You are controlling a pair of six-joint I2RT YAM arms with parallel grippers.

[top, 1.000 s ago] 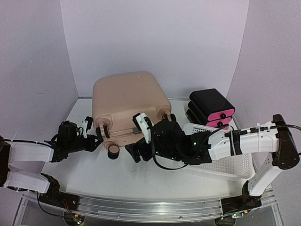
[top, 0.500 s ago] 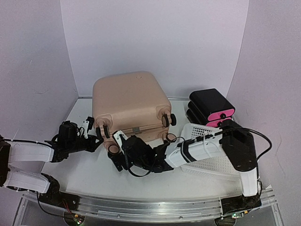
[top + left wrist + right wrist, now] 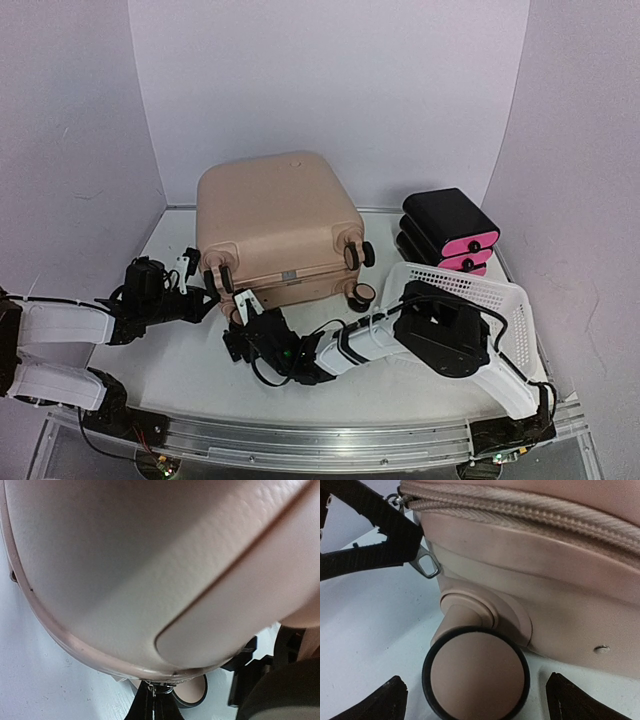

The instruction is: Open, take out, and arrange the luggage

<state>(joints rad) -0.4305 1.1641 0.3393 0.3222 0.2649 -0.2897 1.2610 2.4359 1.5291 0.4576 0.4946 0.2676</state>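
1. White tabletop (image 3: 180,370), plain pale walls (image 3: 330,80) on three sides.
2. Luggage (image 3: 270,215) lies flat at back centre of tabletop, shell closed, wheels facing the near edge.
3. Left hand (image 3: 205,290) is at the luggage's near-left corner, clenched on the zipper pull (image 3: 161,689). Its black fingertips are pinched together right at the zipper line.
4. Right hand (image 3: 238,328) is low on the tabletop just in front of the same corner, released, fingers spread wide, gripping nothing.
5. Right wrist view: pink wheel (image 3: 476,677) with a black rim sits between the spread fingers, neither finger touching it.
6. Black-and-pink drawer box (image 3: 450,232) stands back right, apart from the luggage.
7. White perforated basket (image 3: 470,280) lies right of the luggage and near the drawer box, with the right arm crossing over it.
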